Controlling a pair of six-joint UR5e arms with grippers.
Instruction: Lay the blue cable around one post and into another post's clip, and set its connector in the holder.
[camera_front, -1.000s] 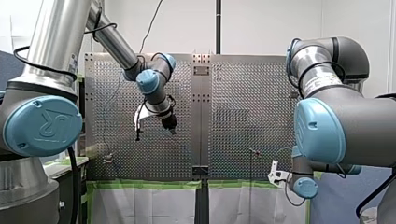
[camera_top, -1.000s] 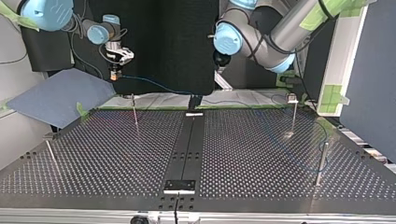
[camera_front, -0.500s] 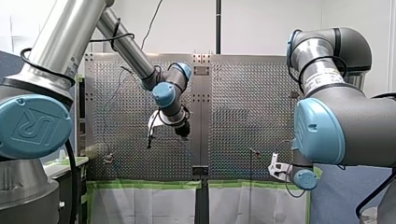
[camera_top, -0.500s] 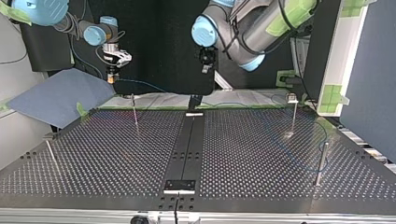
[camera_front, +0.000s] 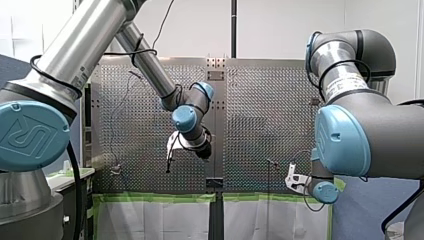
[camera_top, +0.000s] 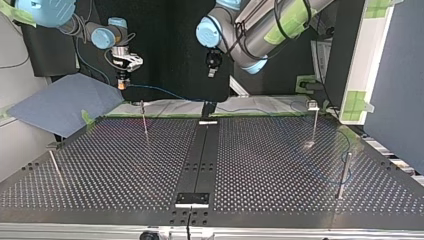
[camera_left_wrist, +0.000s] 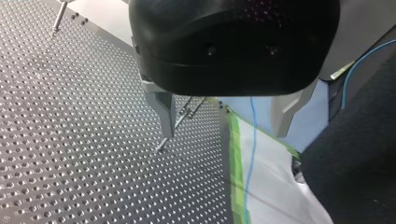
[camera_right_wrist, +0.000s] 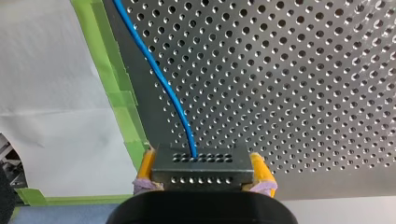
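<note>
Right wrist: my right gripper clamped on the grey perforated metal connector, yellow pads on both sides. The thin blue cable exits it over the perforated metal table. Left wrist: my left gripper wide open, empty; thin metal post just past one finger, green tape strip beyond. Only top view shows the cable sagging from my right gripper toward the table's far-edge middle.

My left arm is silver with blue caps; my right gripper has yellow pads.
</note>
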